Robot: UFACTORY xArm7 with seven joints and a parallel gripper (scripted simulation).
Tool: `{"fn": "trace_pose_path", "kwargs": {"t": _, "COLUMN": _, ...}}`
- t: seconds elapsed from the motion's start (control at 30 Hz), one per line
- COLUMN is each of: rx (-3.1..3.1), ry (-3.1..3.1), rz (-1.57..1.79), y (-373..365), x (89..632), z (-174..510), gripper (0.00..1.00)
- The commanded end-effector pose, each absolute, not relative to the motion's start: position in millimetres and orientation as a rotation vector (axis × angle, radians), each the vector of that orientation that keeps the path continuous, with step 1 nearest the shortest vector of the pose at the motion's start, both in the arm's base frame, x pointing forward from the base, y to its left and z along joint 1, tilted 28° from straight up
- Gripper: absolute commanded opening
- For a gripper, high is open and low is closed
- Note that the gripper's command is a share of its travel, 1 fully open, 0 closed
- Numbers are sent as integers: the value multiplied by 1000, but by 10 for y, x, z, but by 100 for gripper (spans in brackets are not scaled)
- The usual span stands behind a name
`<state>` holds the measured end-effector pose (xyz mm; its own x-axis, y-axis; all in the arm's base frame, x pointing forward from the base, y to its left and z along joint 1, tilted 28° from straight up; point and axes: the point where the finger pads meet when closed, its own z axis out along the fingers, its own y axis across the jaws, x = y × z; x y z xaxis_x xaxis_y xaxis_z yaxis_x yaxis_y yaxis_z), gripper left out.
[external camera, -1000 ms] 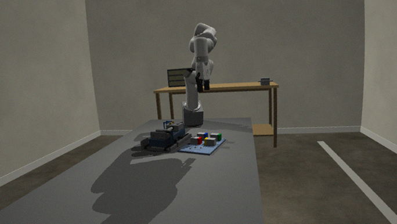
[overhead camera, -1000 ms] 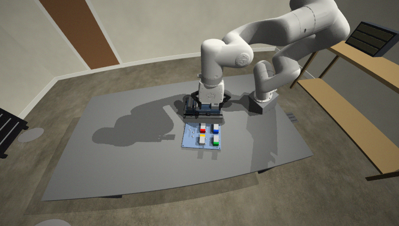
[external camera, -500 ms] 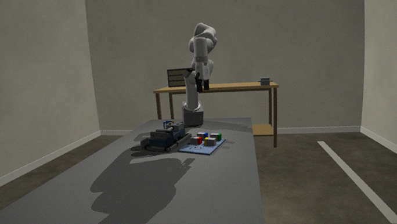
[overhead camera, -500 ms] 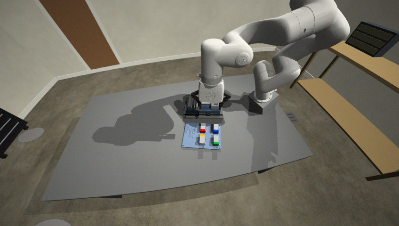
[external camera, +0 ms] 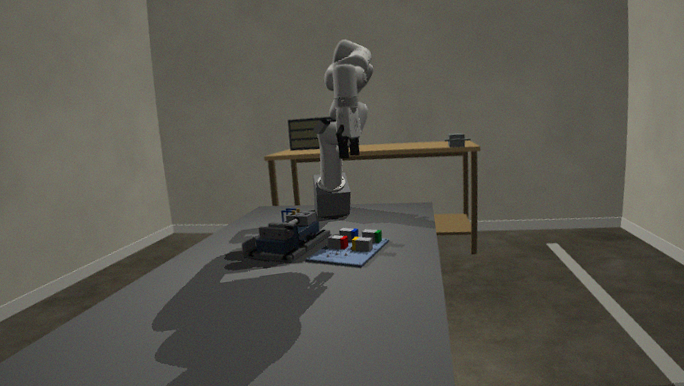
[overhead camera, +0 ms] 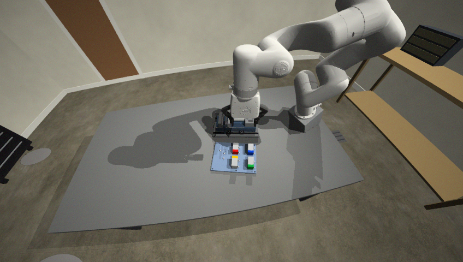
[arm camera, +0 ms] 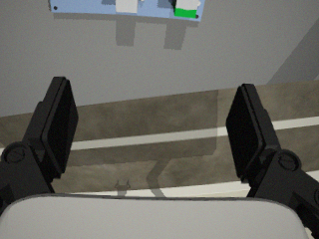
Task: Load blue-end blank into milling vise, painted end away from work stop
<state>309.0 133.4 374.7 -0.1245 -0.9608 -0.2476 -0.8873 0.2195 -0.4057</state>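
The blank with the blue end (overhead camera: 249, 149) lies on the light blue infeed plate (overhead camera: 233, 155), in the row nearer the vise and on the right; it also shows in the exterior view (external camera: 349, 231). The milling vise (overhead camera: 235, 127) stands just behind the plate, and its jaws are partly hidden by my wrist. My gripper (external camera: 349, 147) hangs high above the table, open and empty. In the wrist view the two fingers stand wide apart with nothing between them. The blue-ended blank is out of that view.
Three other blanks lie on the plate: red end (overhead camera: 235, 148), yellow end (overhead camera: 234, 161) and green end (overhead camera: 250, 162). The arm's base (overhead camera: 305, 120) stands behind the vise to the right. A wooden bench (external camera: 371, 154) stands beyond the table.
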Motion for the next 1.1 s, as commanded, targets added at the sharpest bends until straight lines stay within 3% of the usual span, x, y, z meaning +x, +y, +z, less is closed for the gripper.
{"fn": "trace_pose_path", "kwargs": {"t": 0.0, "rx": -1802, "ry": 1966, "rz": -250, "y": 1322, "x": 3091, "z": 3760, "gripper": 100}}
{"fn": "trace_pose_path", "kwargs": {"t": 0.93, "rx": -1657, "ry": 2079, "rz": -206, "y": 1325, "x": 3091, "z": 3761, "gripper": 100}}
{"fn": "trace_pose_path", "kwargs": {"t": 0.97, "rx": -1661, "ry": 2076, "rz": -206, "y": 1325, "x": 3091, "z": 3761, "gripper": 64}}
{"fn": "trace_pose_path", "kwargs": {"t": 1.07, "rx": -1661, "ry": 2076, "rz": -206, "y": 1325, "x": 3091, "z": 3761, "gripper": 64}}
